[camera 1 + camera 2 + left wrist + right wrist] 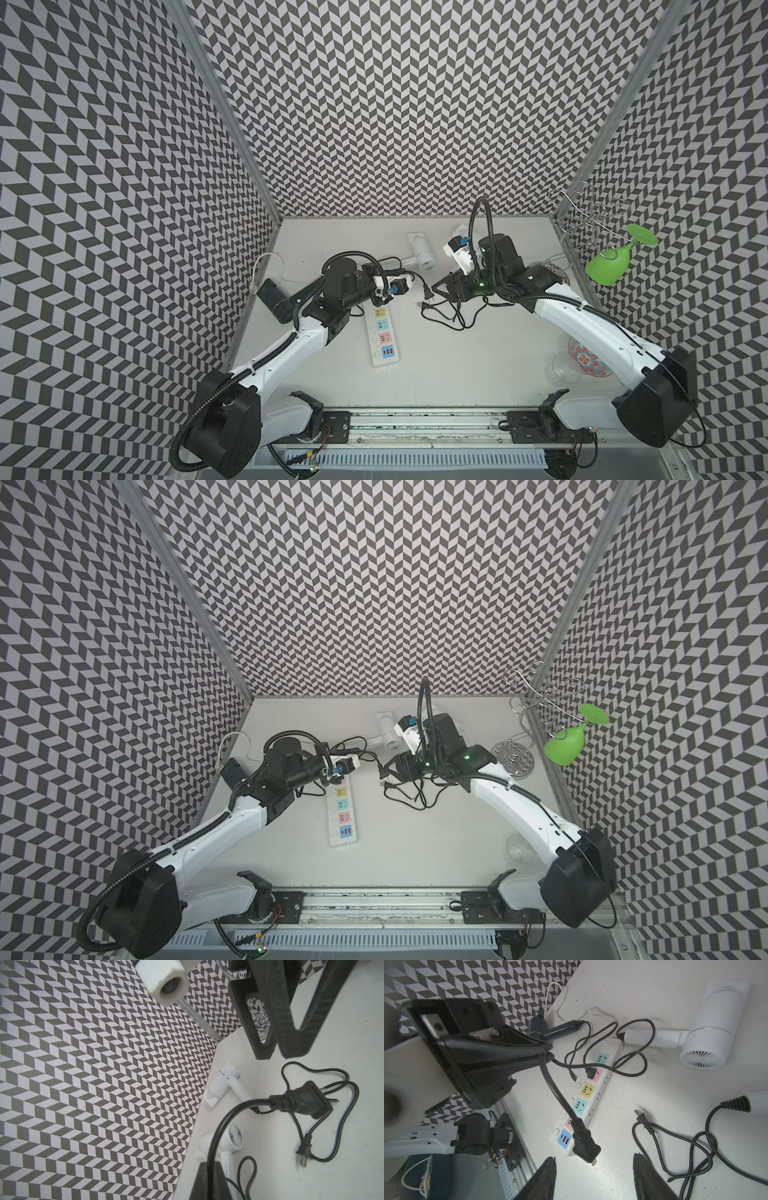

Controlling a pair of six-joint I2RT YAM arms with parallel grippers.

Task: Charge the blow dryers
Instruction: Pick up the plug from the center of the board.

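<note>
White worktop (457, 374) beneath both arms. Left arm (284, 352) in from the near-left corner, forearm low, wrist turned toward the middle. Right arm (582, 322) in from the near-right corner, wrist bent back toward the left one, the two tips nearly meeting over the centre.

Long power strip (384, 332) lying between them, one black plug (590, 1073) seated in a pink socket. White blow dryer (422, 255) flat near the back wall. Second white blow dryer (224, 1082) beside it, largely hidden by the right wrist in both top views. Dark blow dryer (272, 299) over by the left wall.

Left fingers (547, 1052) pinched tight on a black cord (560, 1101), with its hanging plug (586, 1148) free in the air. Right fingers (271, 1050) parted, gripping nothing, just short of that plug. Loose plug (642, 1119) flat on the worktop, well apart from the strip.
</note>
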